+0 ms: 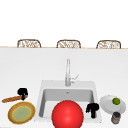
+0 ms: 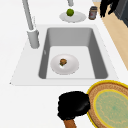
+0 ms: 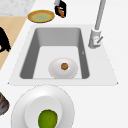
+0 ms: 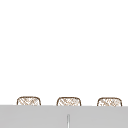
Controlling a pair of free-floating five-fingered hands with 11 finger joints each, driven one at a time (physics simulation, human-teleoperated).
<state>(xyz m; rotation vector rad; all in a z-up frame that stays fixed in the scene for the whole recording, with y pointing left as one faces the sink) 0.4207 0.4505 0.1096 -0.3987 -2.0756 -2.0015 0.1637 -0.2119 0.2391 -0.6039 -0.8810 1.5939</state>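
Brown baguette (image 1: 10, 99) lies on the tabletop (image 1: 30, 70) left of the sink, long axis left-right, left hand (image 1: 22, 93) curled around its right end; right hand (image 1: 92, 108) hangs idle, fingers drooping.

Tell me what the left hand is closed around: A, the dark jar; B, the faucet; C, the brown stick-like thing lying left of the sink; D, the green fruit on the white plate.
C: the left hand curls round one end of the brown stick-like thing, just behind the yellow-rimmed plate.
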